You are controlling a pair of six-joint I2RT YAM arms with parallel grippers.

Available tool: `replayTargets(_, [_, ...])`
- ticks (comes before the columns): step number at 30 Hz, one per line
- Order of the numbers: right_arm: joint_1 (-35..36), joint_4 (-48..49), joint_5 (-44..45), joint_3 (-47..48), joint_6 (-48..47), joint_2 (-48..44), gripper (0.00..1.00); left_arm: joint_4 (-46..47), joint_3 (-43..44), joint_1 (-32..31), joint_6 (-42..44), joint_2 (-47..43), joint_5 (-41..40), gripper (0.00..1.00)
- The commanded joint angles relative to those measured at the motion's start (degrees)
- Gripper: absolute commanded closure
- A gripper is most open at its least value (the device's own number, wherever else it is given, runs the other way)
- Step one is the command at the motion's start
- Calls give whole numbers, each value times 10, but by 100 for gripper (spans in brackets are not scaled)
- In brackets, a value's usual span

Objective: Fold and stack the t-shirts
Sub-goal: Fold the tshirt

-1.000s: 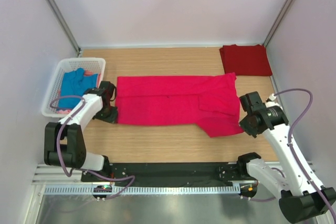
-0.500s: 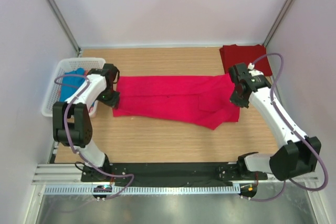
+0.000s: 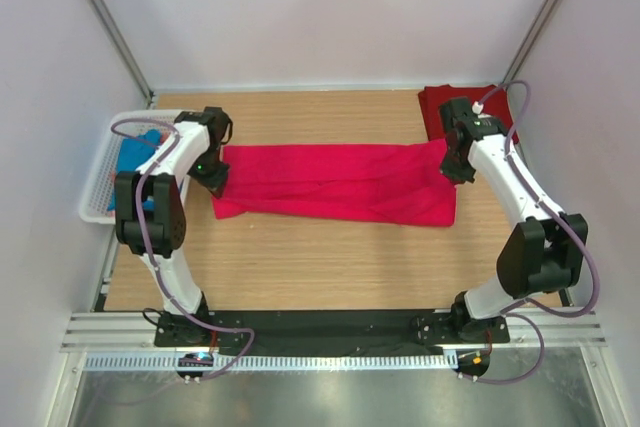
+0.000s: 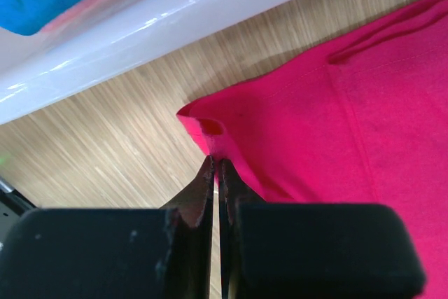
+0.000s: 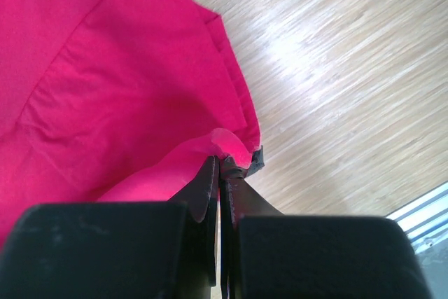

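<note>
Between left hand (image 4: pixel 215 164) and right hand (image 5: pixel 219 162), both clamped on it, lies pinkish-red t-shirt (image 3: pixel 335 183).

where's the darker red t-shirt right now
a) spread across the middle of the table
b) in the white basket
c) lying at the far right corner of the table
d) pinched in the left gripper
C: the darker red t-shirt lies on the table at its far right corner, partly hidden behind the right arm.
</note>
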Motion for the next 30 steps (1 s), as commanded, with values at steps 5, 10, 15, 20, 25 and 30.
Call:
replayTargets(5, [-15, -26, 8, 86, -28, 18, 99, -47, 4, -13, 10, -11, -40, 100])
replayTargets(10, [-15, -87, -6, 87, -25, -21, 99, -58, -29, -43, -10, -52, -45, 100])
replayTargets(15, [-15, -135, 4, 32, -18, -125, 99, -36, -117, -61, -30, -112, -30, 100])
replayTargets(20, [-15, -156, -11, -23, -9, -180, 99, -33, -158, -74, -34, -156, -39, 100])
replayTargets(25, [-15, -147, -11, -51, 0, -200, 99, -25, -169, -77, -17, -163, -53, 100])
replayTargets(30, [-15, -102, -13, -59, -3, -181, 99, 7, -149, -78, 3, -123, -54, 100])
